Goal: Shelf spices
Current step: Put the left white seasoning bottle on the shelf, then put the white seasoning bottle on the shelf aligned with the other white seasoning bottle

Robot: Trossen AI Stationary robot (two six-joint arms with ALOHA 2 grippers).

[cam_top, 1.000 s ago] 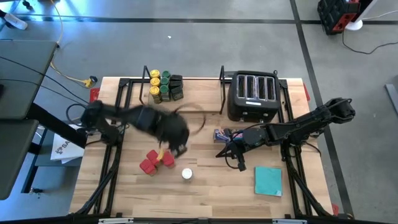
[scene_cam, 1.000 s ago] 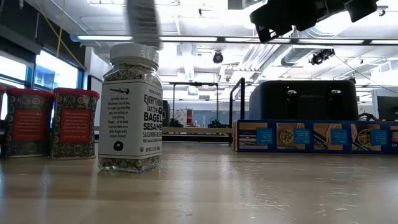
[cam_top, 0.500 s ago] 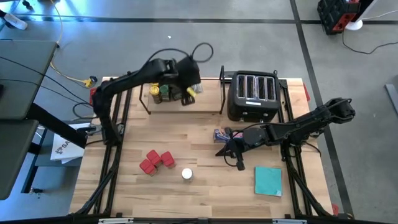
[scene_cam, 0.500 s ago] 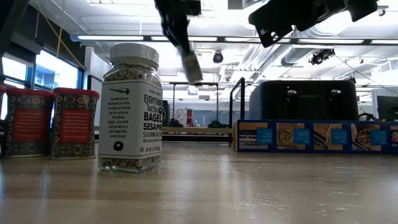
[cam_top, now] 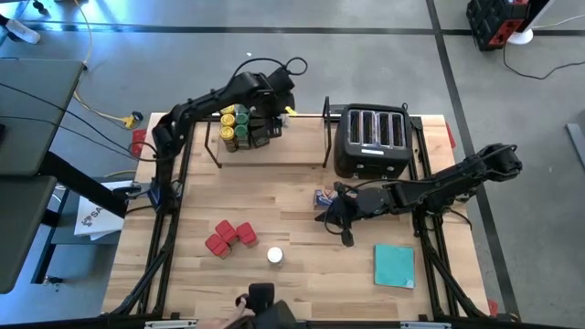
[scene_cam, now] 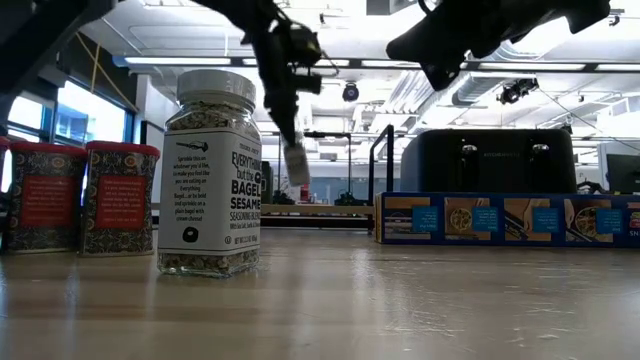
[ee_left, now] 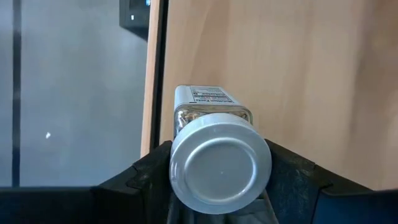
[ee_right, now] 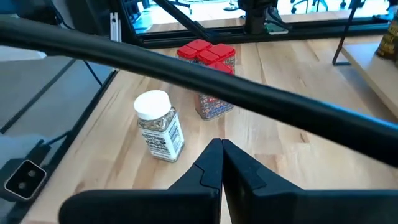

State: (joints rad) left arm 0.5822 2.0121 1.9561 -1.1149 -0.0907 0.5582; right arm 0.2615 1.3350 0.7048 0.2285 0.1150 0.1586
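Left jaws (ee_left: 217, 186) gripped white-capped jar (ee_left: 214, 155) over shelf (cam_top: 265, 163), beside stored jars (cam_top: 239, 126). Placing step; next lower, release. Right jaws (ee_right: 221, 163) closed, right of shelf.

white-capped jar (scene_cam: 209, 172) | label text: "EVERYTHING BUT THE BAGEL SESAME SEASONING BLEND" | small print beside it: unreadable | red square tins (scene_cam: 82, 196) | orange panel text: unreadable | long blue box (scene_cam: 508, 219) | print: unreadable
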